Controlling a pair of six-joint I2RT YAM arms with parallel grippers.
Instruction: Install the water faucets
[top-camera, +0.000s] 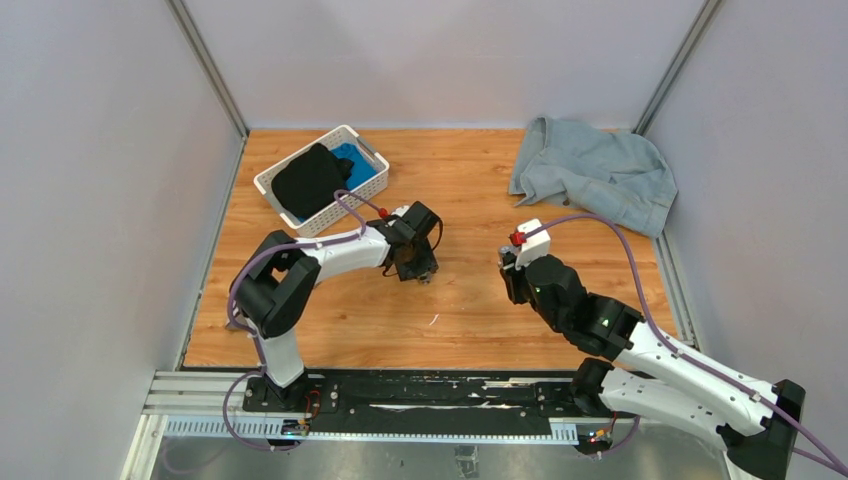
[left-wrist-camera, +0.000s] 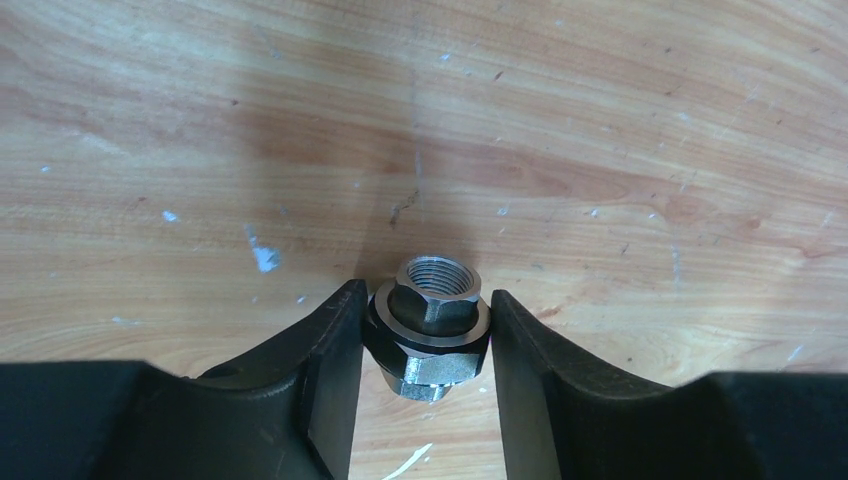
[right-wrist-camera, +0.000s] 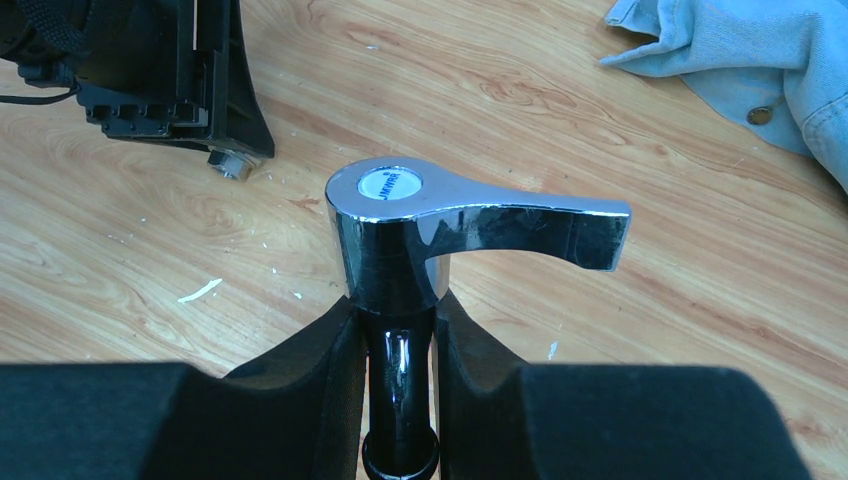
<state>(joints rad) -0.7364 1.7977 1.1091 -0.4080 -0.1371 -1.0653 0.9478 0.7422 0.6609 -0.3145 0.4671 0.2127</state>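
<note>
Basket (top-camera: 368, 150) holds black cloth (top-camera: 308, 180) and blue cloth (top-camera: 357, 166). Left gripper (left-wrist-camera: 426, 305) clamps fitting (left-wrist-camera: 436, 322); right gripper (right-wrist-camera: 400, 322) clamps tap (right-wrist-camera: 398, 235).

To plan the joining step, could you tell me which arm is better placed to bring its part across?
Right, probably. The right gripper holds the tap by its stem, off the table; the left gripper clamps the threaded fitting low at the table, bore exposed, so it suits holding steady.

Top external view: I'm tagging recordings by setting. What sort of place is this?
Probably a lab test booth: plain grey partition walls, a wooden tabletop, and robot arms bolted to a rail.
</note>
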